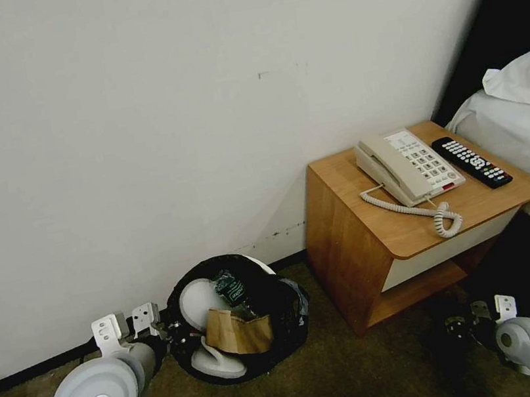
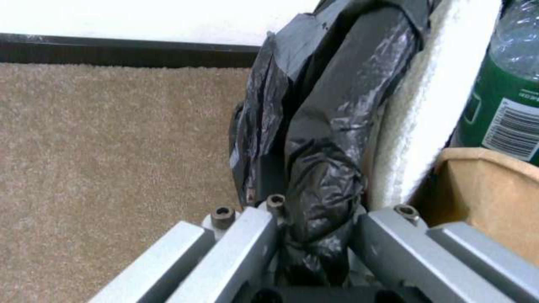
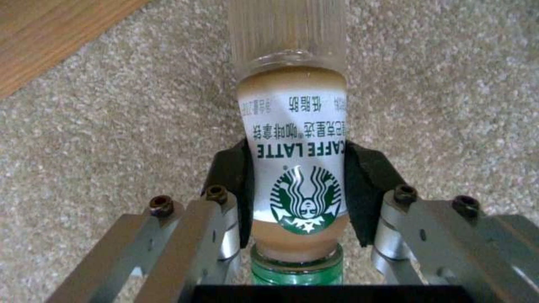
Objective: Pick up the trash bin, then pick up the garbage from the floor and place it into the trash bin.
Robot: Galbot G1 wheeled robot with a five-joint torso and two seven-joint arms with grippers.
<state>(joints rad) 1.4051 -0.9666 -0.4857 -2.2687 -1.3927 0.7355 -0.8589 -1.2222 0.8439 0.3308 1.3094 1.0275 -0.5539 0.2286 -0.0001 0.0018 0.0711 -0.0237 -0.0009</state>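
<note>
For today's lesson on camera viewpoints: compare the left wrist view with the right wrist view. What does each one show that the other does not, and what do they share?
Left wrist view alone: the left hand clamped on the crinkly black plastic bag lining the small round white trash bin, with a flat white slipper, a green-labelled plastic bottle and a brown cardboard piece inside it. Right wrist view alone: the right hand shut on a latte bottle with a white label, beside a wooden cabinet edge. Both: beige carpet.

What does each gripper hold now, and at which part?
Left gripper: trash bin, by its bag-covered rim. Right gripper: coffee bottle, around its labelled body.
</note>
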